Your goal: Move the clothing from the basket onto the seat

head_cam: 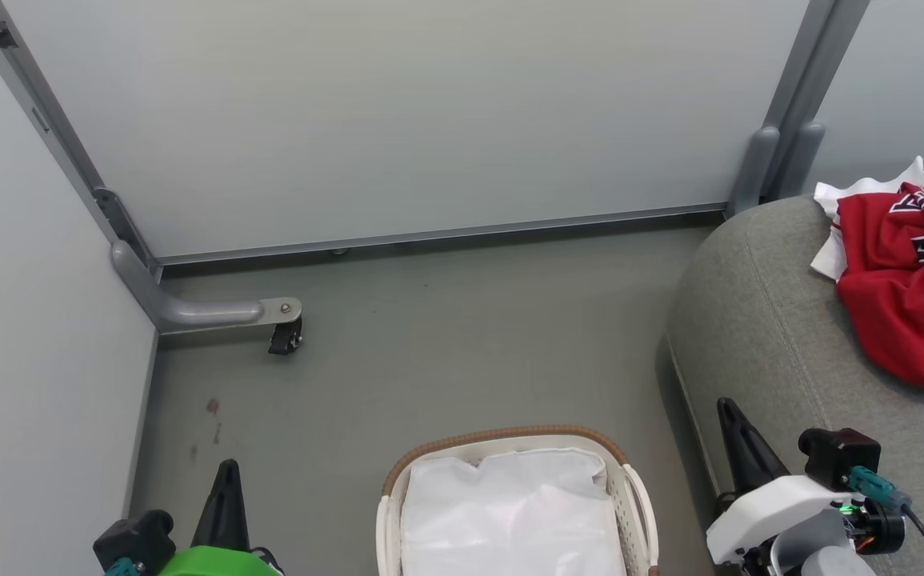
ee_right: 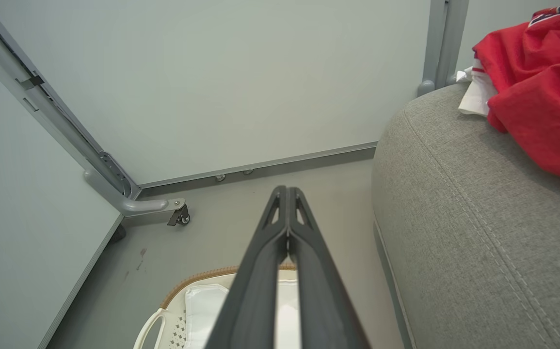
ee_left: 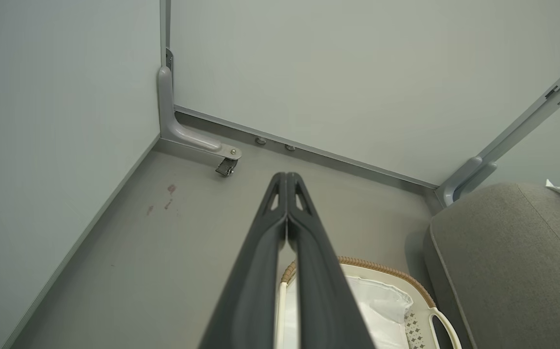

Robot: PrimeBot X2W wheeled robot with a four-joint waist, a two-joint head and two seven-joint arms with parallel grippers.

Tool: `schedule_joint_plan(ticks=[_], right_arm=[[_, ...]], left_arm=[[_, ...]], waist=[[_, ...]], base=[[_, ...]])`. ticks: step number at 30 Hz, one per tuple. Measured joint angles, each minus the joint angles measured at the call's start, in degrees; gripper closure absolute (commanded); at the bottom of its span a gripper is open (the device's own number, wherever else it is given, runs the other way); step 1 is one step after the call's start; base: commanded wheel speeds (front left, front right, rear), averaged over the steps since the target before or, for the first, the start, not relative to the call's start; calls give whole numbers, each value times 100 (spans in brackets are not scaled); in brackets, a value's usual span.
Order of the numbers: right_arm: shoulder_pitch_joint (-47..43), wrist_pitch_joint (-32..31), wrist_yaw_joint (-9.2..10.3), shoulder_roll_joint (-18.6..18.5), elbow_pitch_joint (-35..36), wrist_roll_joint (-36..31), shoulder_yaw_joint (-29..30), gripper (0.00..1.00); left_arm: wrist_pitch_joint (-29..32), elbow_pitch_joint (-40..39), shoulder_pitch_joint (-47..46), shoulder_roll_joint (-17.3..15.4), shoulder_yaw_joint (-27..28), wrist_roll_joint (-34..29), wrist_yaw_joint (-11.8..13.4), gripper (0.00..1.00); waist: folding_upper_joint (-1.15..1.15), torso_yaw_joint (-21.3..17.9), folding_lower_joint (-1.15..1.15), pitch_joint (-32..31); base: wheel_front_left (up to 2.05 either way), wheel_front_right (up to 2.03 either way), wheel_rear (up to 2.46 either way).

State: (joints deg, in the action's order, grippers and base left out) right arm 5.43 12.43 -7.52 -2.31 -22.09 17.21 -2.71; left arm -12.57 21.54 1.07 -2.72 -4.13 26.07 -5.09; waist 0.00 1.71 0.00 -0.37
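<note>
Item: clothing [head_cam: 902, 288]; count, one heap, and I cannot tell how many pieces are in it; red sports fabric, crumpled, with white trim and black-and-white lettering or numerals on the upper folds; white cloth shows at its far and left edges, and I cannot say whether that is a separate piece; location, on top of the seat [head_cam: 766, 336], at the right of my head view, well apart from the basket.

Seat: count, one; large grey upholstered cushion with a rounded end and stitched seams; it stands on the floor [head_cam: 430, 360] just to the right of the basket.

Basket [head_cam: 510, 436]: count, one; white perforated plastic with a brown woven rim and white side handles; contents, one plain white liner sheet [head_cam: 510, 512], rumpled, covering the inside; no red fabric visible in the part I can see.

Left tool [head_cam: 229, 466]: count, one; two dark fingers pressed together along their length to the tips, holding nothing; in my head view at lower left, over the floor, left of the basket.

Right tool [head_cam: 724, 404]: count, one; fingers likewise closed tip to tip, empty; at lower right, between the basket and the seat's near side.

Surroundings: grey floor with a few small reddish marks [head_cam: 212, 406]; pale partition panels [head_cam: 430, 120] in grey frames on three sides; one frame foot with a small black caster [head_cam: 286, 338] at the far left corner.
</note>
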Motion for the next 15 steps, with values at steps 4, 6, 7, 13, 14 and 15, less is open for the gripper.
schedule_joint_plan(ticks=[4,6,7,13,14,15], right_arm=[[0,-108,0,-1,57,435,44,100],[0,-159,0,-1,83,654,66,100],[0,-182,0,-2,93,736,75,100],[0,-334,0,-3,153,1338,153,100],[0,-342,0,-3,162,1413,162,100],[0,-366,0,-3,174,1517,172,100]], left_arm=[[102,-54,-6,1,48,377,-4,100],[154,-77,-11,1,73,593,-22,100],[185,-83,-13,1,85,658,-24,100],[335,-130,-35,1,181,1176,-44,100],[352,-136,-42,1,193,1260,-45,100],[382,-146,-55,1,205,1344,-45,100]], waist=[[0,-6,0,2],[0,-9,0,3],[0,-10,0,3],[0,-19,0,6],[0,-21,0,7],[0,-22,0,7]], base=[[0,0,0],[0,0,0],[0,0,0],[0,0,0],[0,0,0],[0,0,0]])
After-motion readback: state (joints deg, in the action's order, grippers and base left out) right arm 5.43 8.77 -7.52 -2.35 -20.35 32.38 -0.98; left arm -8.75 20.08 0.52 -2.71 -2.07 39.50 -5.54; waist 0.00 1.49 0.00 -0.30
